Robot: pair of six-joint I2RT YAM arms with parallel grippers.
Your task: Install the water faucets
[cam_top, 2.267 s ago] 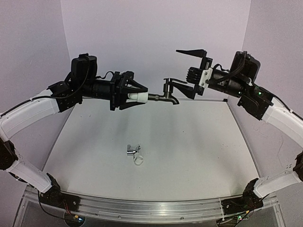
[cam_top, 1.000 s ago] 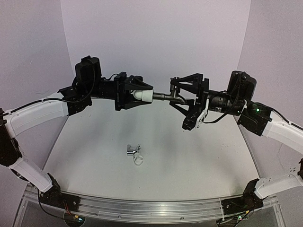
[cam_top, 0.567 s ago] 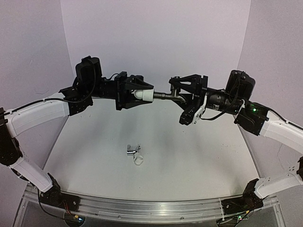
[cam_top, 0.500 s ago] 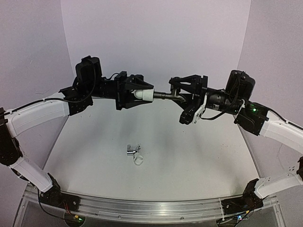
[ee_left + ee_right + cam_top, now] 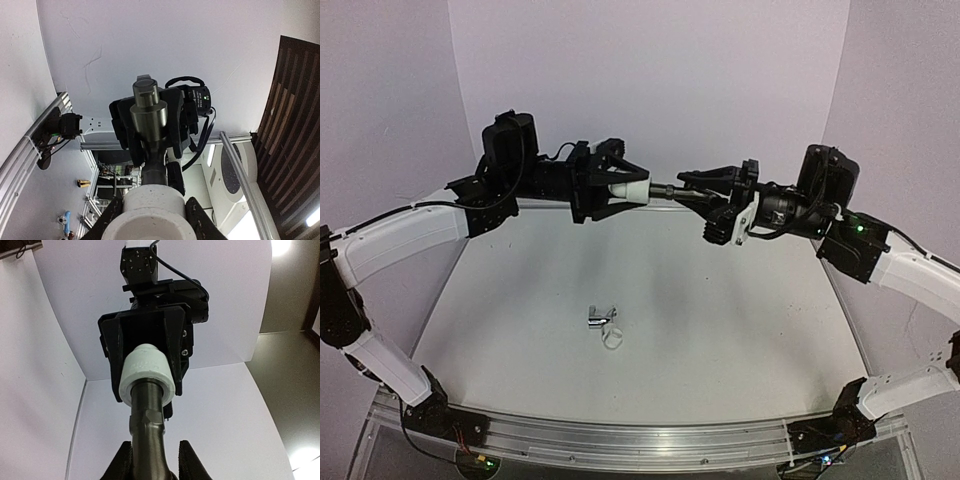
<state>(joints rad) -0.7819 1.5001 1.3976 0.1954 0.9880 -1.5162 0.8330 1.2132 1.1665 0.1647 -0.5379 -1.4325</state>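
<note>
High over the table, the shiny dark grey water faucet (image 5: 666, 191) runs level between my two arms, its threaded stem sunk in a white plastic fitting (image 5: 628, 193). My left gripper (image 5: 638, 190) is shut on that fitting. In the left wrist view the fitting (image 5: 150, 212) fills the bottom and the faucet (image 5: 149, 112) sticks out beyond it. My right gripper (image 5: 700, 203) is shut on the faucet's body. Its fingers (image 5: 121, 465) flank the dark stem (image 5: 148, 437) below the fitting (image 5: 148, 371). A shiny chrome faucet (image 5: 600, 318) lies on the table.
A small white ring (image 5: 612, 340) lies just in front of the chrome faucet on the white table (image 5: 740, 320). White walls close in the back and both sides. An aluminium rail (image 5: 640, 437) runs along the near edge between the arm bases.
The right gripper's jaws have closed in onto the dark grey faucet from wide open. Both arms have risen slightly, with the faucet and fitting still joined.
</note>
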